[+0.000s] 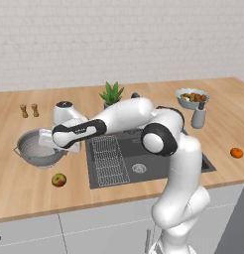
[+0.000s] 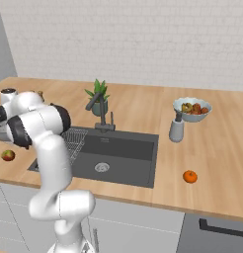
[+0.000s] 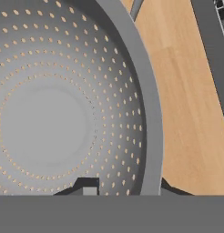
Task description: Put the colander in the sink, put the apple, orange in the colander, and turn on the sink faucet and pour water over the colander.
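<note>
I had the end effector (image 3: 120,185) clamped on the colander (image 1: 38,149) rim — one finger inside, one outside. The colander sat on the bench (image 1: 25,183), left of the sink (image 1: 144,163) — apple (image 1: 58,179) just in front, orange (image 1: 236,153) far right.
</note>
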Robot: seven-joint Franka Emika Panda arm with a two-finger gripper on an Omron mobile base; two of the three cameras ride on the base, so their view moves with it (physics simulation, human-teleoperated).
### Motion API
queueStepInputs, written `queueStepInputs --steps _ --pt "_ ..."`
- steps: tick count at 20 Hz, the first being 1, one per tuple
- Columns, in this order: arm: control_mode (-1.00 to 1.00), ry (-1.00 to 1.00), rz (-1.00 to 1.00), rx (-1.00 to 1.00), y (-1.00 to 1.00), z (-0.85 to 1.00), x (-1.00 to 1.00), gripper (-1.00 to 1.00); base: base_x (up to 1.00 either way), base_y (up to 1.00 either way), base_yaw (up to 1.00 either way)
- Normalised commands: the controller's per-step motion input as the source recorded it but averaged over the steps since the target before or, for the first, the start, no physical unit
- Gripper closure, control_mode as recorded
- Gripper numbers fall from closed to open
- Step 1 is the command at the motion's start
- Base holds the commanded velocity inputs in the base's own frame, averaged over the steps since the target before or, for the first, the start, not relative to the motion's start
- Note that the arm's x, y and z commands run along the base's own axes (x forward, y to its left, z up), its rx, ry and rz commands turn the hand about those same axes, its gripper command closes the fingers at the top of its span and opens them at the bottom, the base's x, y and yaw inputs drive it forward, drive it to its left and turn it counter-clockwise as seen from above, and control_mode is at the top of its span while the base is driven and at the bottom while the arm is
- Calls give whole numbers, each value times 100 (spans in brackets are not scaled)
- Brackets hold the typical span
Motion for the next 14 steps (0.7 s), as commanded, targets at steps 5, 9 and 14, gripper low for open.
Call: queueStepInputs --steps 5,9,14 --pt "-100 -6 0 3 -86 38 -20 100 0 0 0" --pt "-100 0 0 0 -100 27 -48 100 0 0 0" --pt "-100 3 0 0 -100 23 -60 100 0 0 0"
